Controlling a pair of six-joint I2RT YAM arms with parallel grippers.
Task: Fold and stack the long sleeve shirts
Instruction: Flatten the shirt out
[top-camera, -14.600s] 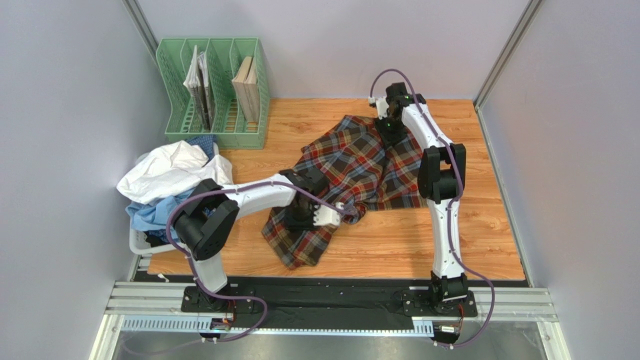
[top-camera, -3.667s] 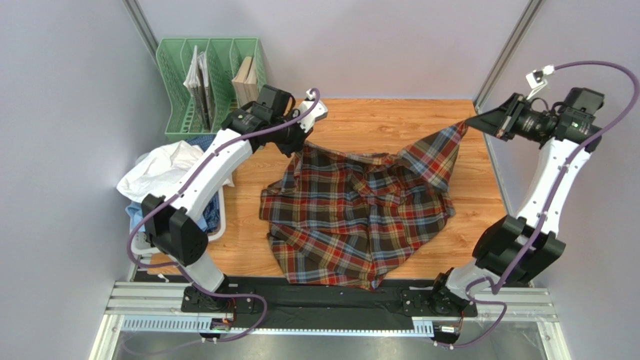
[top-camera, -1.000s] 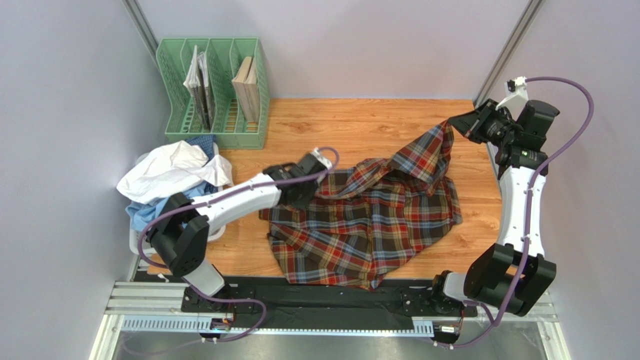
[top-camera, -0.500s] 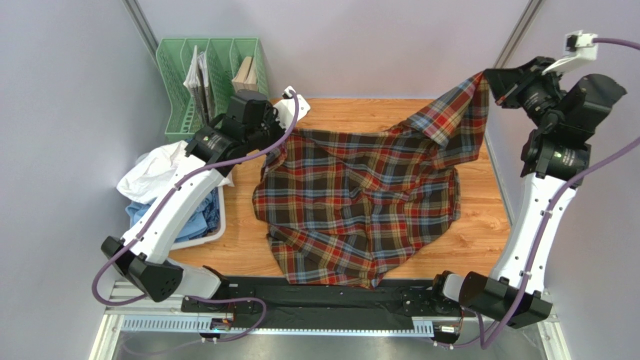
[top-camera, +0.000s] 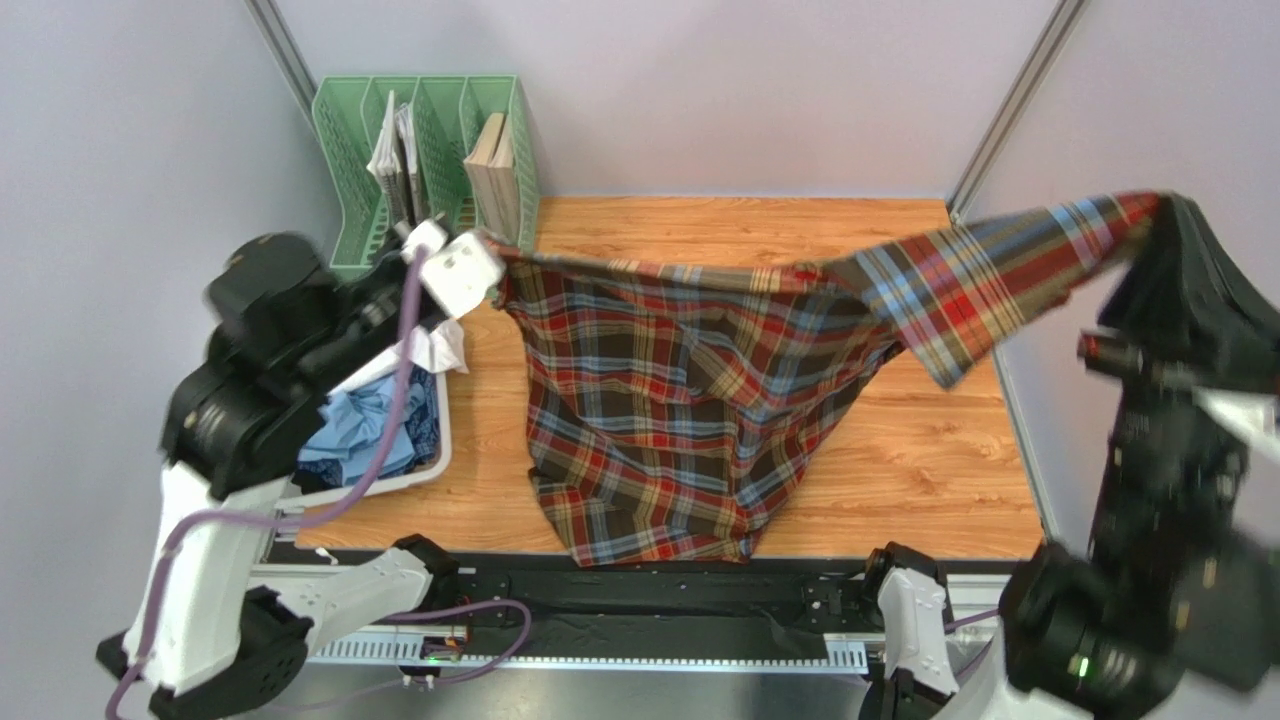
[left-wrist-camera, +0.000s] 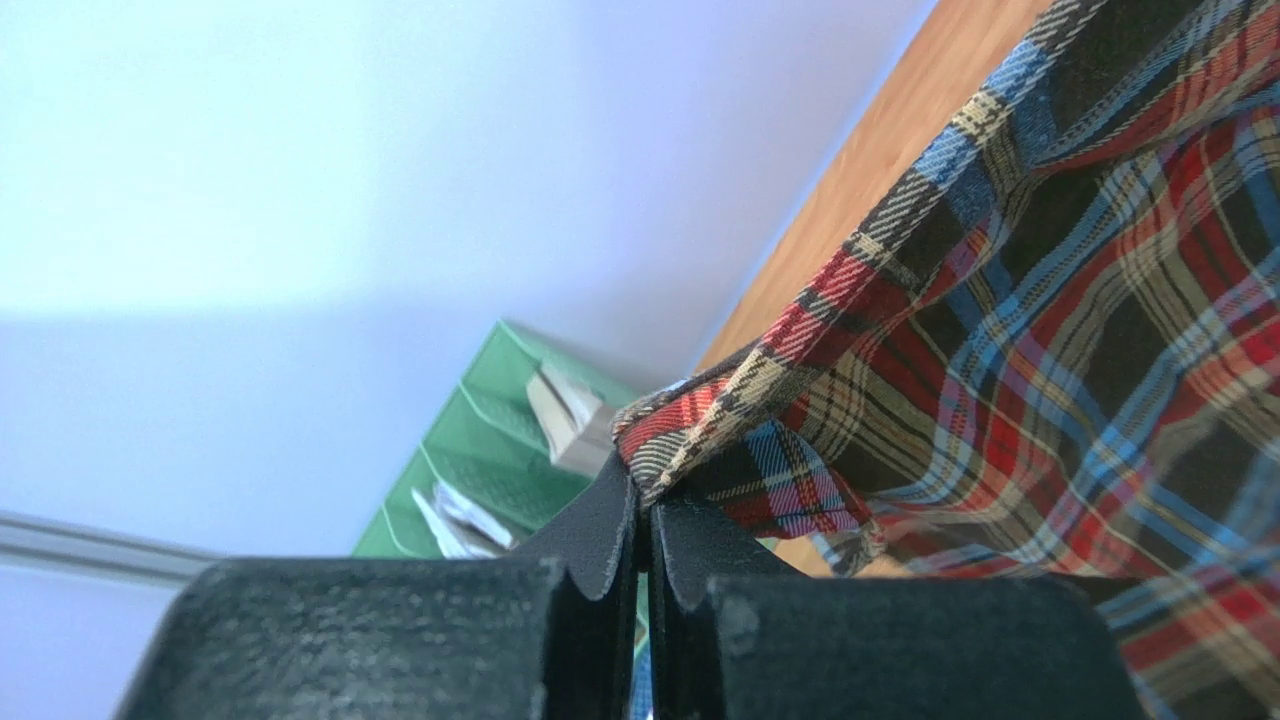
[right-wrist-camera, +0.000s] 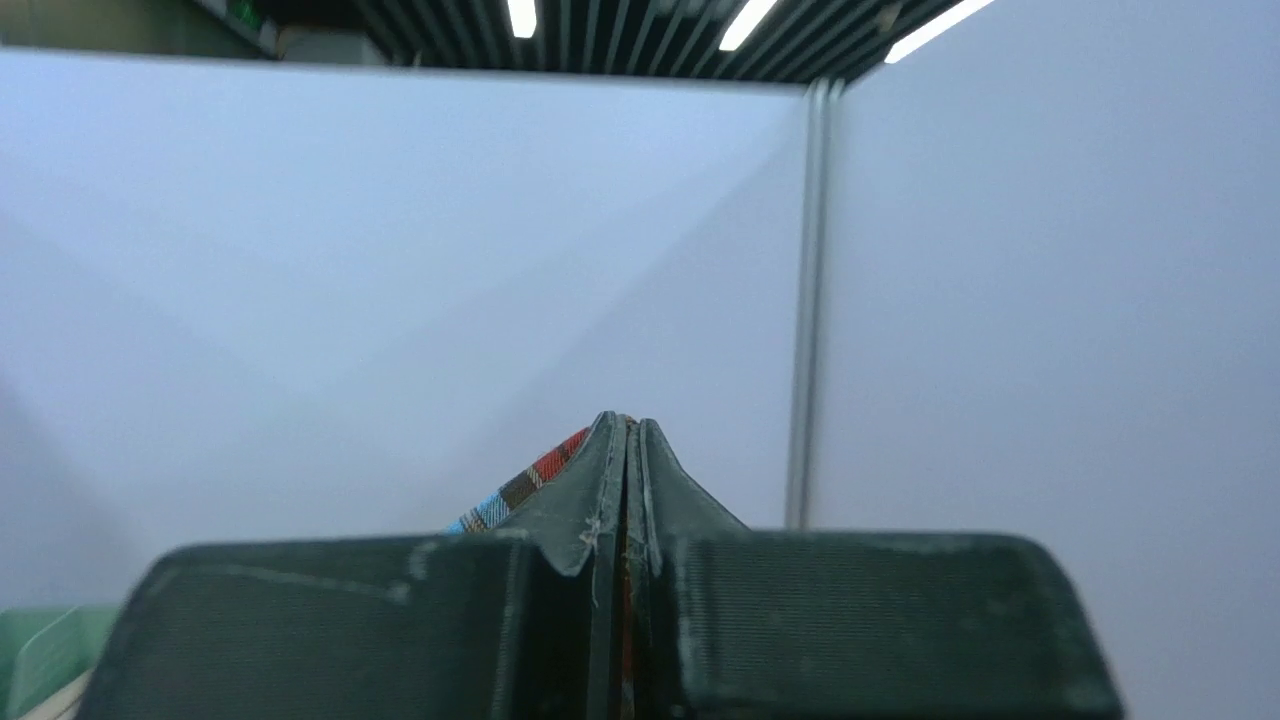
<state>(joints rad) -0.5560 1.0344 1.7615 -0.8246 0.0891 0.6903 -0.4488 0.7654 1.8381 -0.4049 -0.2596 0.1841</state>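
Top external: left gripper (top-camera: 493, 270), right gripper (top-camera: 1169, 218) pinching tartan shirt (top-camera: 676, 390).

The top view looks steeply down from above and behind the arm bases (top-camera: 902, 593), wide enough to hold the whole bench (top-camera: 932, 450) and its walls (top-camera: 751, 90). The left wrist view sits close behind its own jaws, angled up along the tartan shirt (left-wrist-camera: 1052, 300) toward the green rack (left-wrist-camera: 458, 473) — both also seen from the top. The right wrist view, equally close, faces a plain wall (right-wrist-camera: 376, 270) — sharing only a sliver of shirt and a corner of the rack.
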